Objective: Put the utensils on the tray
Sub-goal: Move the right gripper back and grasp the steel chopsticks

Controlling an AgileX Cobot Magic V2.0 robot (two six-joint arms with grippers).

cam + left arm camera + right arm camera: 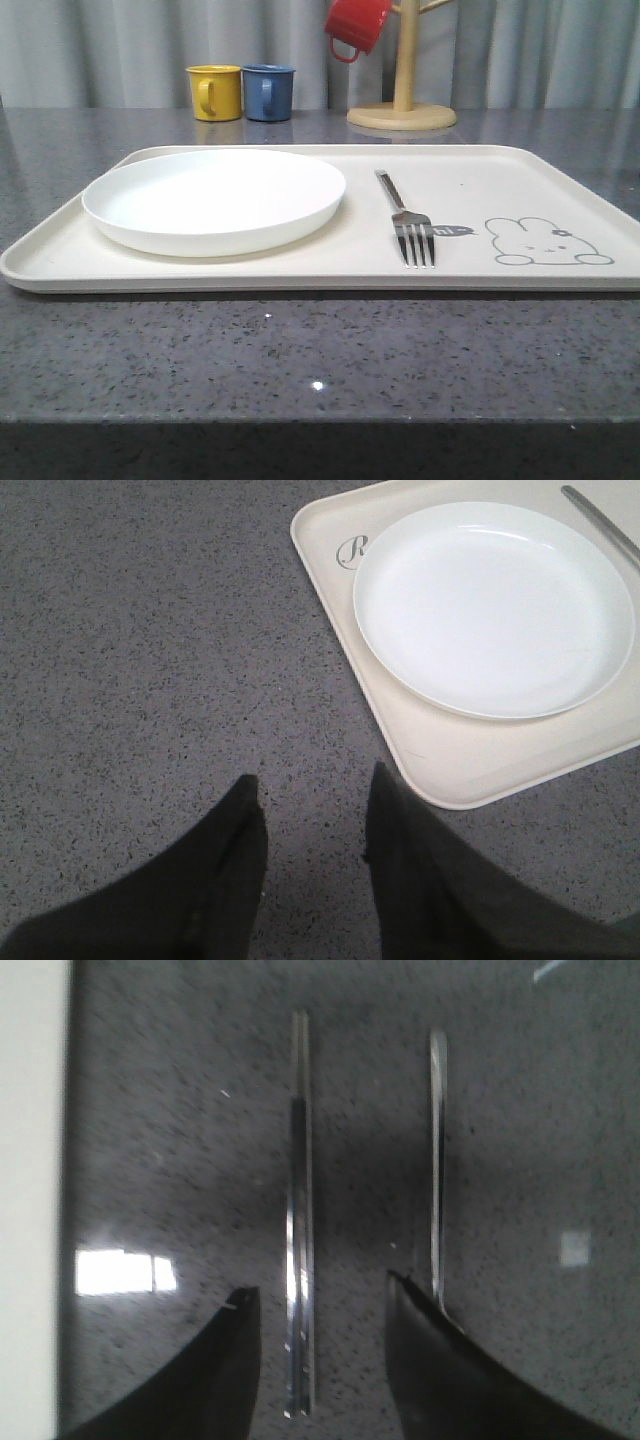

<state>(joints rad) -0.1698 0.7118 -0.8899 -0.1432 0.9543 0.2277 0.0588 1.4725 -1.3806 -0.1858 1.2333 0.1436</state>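
between the right gripper's (318, 1305) parted empty jaws, chopsticks (299, 1220); left gripper (312, 805) likewise open, empty

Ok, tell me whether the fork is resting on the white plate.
No. In the front view the fork lies flat on the tray, clear of the plate.

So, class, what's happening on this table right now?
A fork already lies on the tray, beside the white plate. The right gripper is open over the chopsticks on the countertop, with another utensil beside them. The left gripper is open over bare counter, holding nothing.
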